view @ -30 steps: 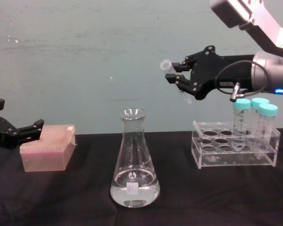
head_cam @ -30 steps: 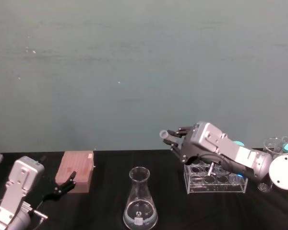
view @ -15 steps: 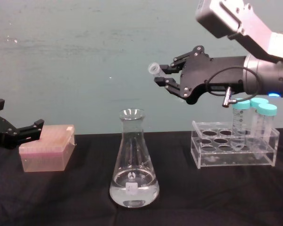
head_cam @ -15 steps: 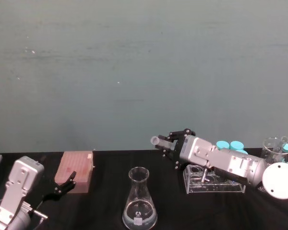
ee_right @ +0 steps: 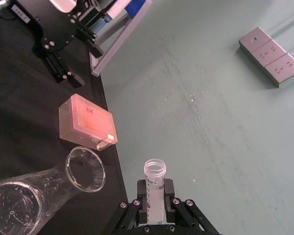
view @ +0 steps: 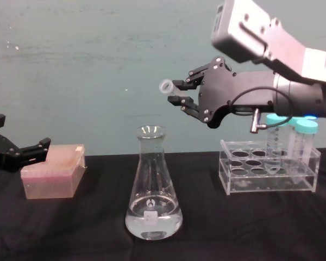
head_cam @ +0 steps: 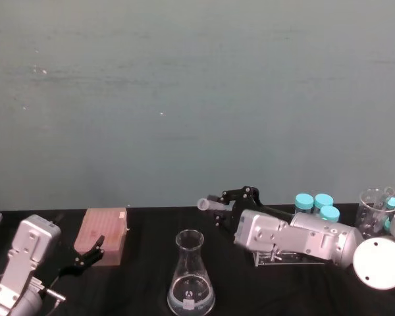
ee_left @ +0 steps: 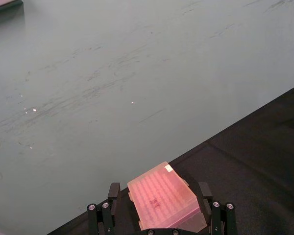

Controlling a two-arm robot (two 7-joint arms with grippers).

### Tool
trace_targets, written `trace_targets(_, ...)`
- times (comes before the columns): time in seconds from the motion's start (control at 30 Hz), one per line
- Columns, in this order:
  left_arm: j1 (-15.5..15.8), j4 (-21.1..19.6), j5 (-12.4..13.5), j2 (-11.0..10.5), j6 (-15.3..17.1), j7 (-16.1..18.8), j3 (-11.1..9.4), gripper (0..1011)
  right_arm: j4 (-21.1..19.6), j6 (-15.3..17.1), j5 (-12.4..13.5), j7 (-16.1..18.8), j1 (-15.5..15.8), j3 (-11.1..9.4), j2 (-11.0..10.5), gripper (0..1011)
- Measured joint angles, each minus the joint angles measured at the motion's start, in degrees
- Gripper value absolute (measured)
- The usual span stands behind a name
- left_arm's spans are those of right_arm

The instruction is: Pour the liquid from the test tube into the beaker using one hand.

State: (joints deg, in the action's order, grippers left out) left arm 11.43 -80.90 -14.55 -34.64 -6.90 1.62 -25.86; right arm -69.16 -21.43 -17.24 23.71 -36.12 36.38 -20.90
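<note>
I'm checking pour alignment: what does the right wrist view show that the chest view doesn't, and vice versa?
Right wrist: the test tube mouth-on, the beaker looking into its rim, a wall socket plate. Chest: the tube rack, teal-capped tubes, the liquid level in the beaker. Both: test tube in the right gripper, beaker, pink box, idle left gripper.

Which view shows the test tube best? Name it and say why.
The right wrist view: the test tube is close, its open rim and printed marks plain, clamped in the right gripper. The chest view shows it side-on, tilted, higher than the beaker and slightly to its right. The head view shows it small.
</note>
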Motion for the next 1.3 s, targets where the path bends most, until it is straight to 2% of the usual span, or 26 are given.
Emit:
trace_targets(0.43, 0.00, 0.00, 0.00, 0.00, 0.00, 0.00, 0.00, 1000, -0.23, -1.84, -6.07, -4.08, 0.55, 1.06, -0.46, 192)
trace_targets(0.93, 0.00, 0.00, 0.00, 0.00, 0.00, 0.00, 0.00, 1000, 1.15, -4.30, -14.29, -9.92, 0.03, 2.80, -0.48, 191)
trace_targets(1.13, 0.00, 0.00, 0.00, 0.00, 0.00, 0.00, 0.00, 1000, 1.65, -5.09, -16.97, -11.91, -0.37, 3.59, -0.44, 192)
trace_targets(1.3, 0.00, 0.00, 0.00, 0.00, 0.00, 0.00, 0.00, 1000, 1.94, -5.57, -18.22, -12.78, -0.62, 4.03, -0.45, 192)
